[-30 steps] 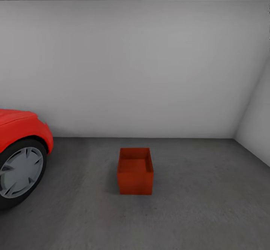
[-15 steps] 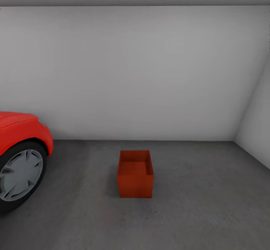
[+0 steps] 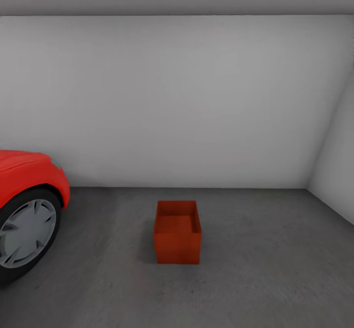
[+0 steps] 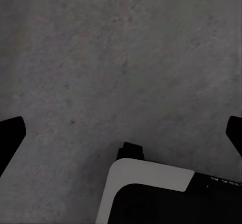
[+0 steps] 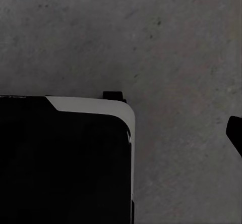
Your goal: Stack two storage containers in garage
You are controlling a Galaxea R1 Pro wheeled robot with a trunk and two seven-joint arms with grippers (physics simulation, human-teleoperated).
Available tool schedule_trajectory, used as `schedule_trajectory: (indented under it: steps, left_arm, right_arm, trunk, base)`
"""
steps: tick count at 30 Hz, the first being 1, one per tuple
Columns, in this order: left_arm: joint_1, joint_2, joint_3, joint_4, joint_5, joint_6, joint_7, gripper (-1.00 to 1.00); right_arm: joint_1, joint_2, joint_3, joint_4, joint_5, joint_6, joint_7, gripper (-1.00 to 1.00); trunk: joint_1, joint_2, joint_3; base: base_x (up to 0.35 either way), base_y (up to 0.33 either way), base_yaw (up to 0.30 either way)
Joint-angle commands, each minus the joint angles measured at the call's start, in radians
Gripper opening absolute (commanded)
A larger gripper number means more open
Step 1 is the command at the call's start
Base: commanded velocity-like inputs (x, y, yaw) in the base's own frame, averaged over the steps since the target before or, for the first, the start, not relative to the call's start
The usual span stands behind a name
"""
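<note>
A red-orange open-topped storage container [image 3: 177, 232] stands on the dark grey concrete floor [image 3: 255, 279] of the garage, a little ahead of me at the middle of the head view. It looks tall, and I cannot tell whether it is one box or two stacked. In the left wrist view my left gripper [image 4: 121, 133] hangs open over bare floor, its dark fingertips [image 4: 10, 137] at the two side edges. My right gripper [image 5: 121, 133] is also open over the floor, with one fingertip [image 5: 235, 132] showing. Neither gripper holds anything.
A red car [image 3: 29, 180] with a grey wheel [image 3: 25, 233] stands at the left. A white back wall [image 3: 177, 102] lies behind the container and a side wall [image 3: 339, 170] closes the right. My own black, white-edged base [image 4: 151, 193] shows beneath both wrists.
The whole head view has slid slightly downward in the picture, so the camera has moved. The container and the car keep their places on the floor.
</note>
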Motion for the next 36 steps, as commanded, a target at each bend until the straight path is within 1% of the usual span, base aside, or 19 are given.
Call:
schedule_trajectory:
  steps: [1,3,6,7,9,17,29,36]
  left_arm:
    - [-0.001,-0.003,-0.008,0.0,0.01,-0.002,-0.002,1.0]
    - [-0.001,-0.018,-0.008,0.003,0.009,-0.001,-0.006,1.0]
    - [0.005,-0.033,-0.008,0.006,0.009,0.004,-0.008,1.0]
    - [0.01,-0.035,-0.008,0.006,0.009,0.004,-0.008,1.0]
    - [0.037,-0.039,-0.008,0.007,0.008,0.001,-0.008,1.0]
    - [0.099,-0.039,-0.008,0.007,0.008,-0.003,-0.009,1.0]
    - [0.103,-0.035,-0.011,0.006,0.006,-0.004,-0.009,1.0]
    - [0.104,-0.035,-0.015,0.004,-0.003,-0.003,-0.008,1.0]
  right_arm:
    - [-0.001,-0.001,-0.008,0.003,0.01,-0.006,-0.004,1.0]
    - [-0.001,-0.002,-0.008,0.003,0.01,-0.006,-0.004,1.0]
    - [-0.001,-0.002,-0.008,0.003,0.01,-0.006,-0.004,1.0]
    - [-0.001,-0.002,-0.008,0.003,0.01,-0.006,-0.004,1.0]
    - [-0.001,-0.003,-0.008,0.003,0.01,-0.006,-0.003,1.0]
    - [-0.001,-0.003,-0.008,0.003,0.01,-0.006,-0.003,1.0]
    - [-0.001,-0.003,-0.008,0.003,0.01,-0.006,-0.003,1.0]
    - [-0.001,-0.002,-0.008,0.003,0.01,-0.006,-0.004,1.0]
  trunk:
    - [0.0,-0.001,0.0]
    - [0.0,-0.001,0.003]
    - [0.0,-0.001,0.008]
    - [0.0,-0.001,0.01]
    - [0.0,-0.001,0.013]
    - [0.0,-0.001,0.026]
    - [0.0,-0.001,0.045]
    - [0.0,-0.001,0.057]
  base:
    - [0.0,0.0,0.0]
    - [0.0,0.0,0.0]
    - [0.0,0.0,0.0]
    - [0.0,0.0,0.0]
    - [0.0,0.0,0.0]
    - [0.0,0.0,0.0]
    - [0.0,0.0,0.0]
    - [0.0,0.0,0.0]
